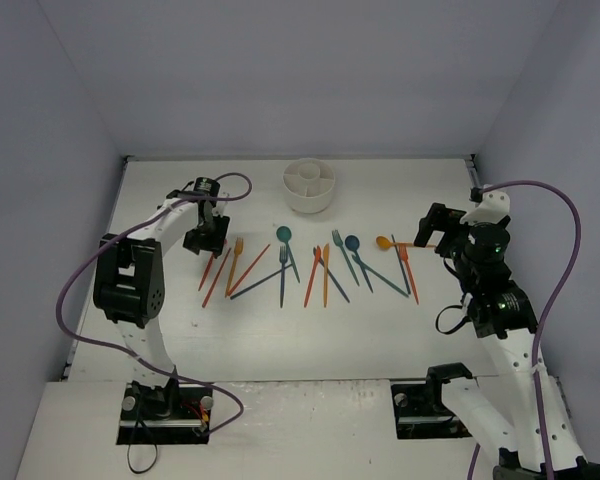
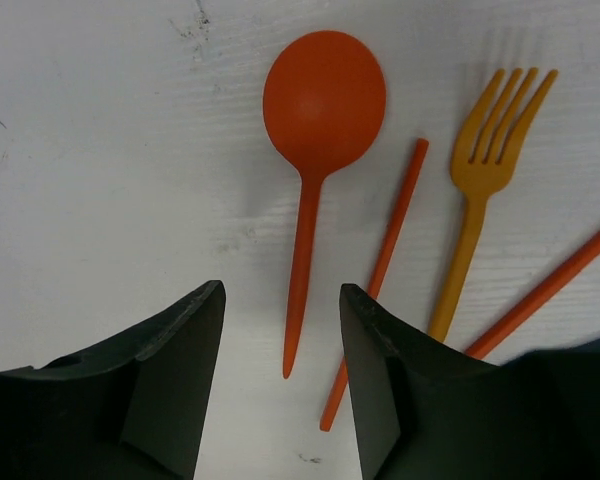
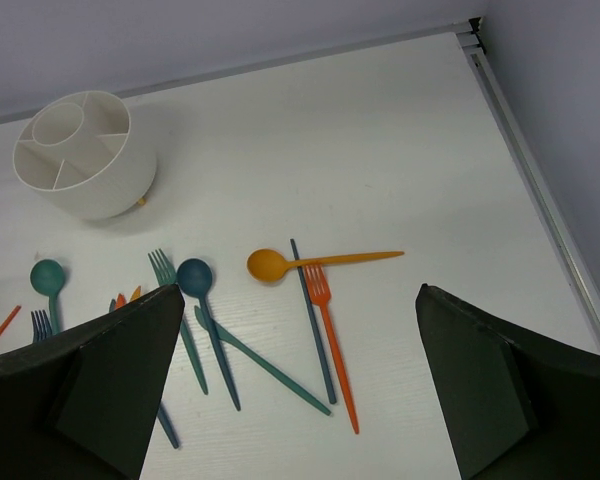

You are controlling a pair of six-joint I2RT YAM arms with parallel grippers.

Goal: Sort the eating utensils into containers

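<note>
The red-orange spoon (image 2: 306,215) lies flat on the white table (image 2: 100,150). Its bowl points away from the left gripper (image 2: 282,292) and its handle tip sits between the two fingers, touching neither. Those fingers stand partly spread. Just right of the handle lie a thin red-orange stick (image 2: 373,284) and a yellow-orange fork (image 2: 475,215). The right gripper (image 3: 300,295) hangs spread wide over an orange spoon (image 3: 270,265), an orange fork (image 3: 330,330) and a dark blue spoon (image 3: 194,276). The divided white cup (image 3: 75,190) stands beyond it, to its left.

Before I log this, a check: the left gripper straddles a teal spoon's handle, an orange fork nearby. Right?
No: the left wrist view shows the spoon is red-orange, not teal; left gripper and orange fork as stated.
</note>
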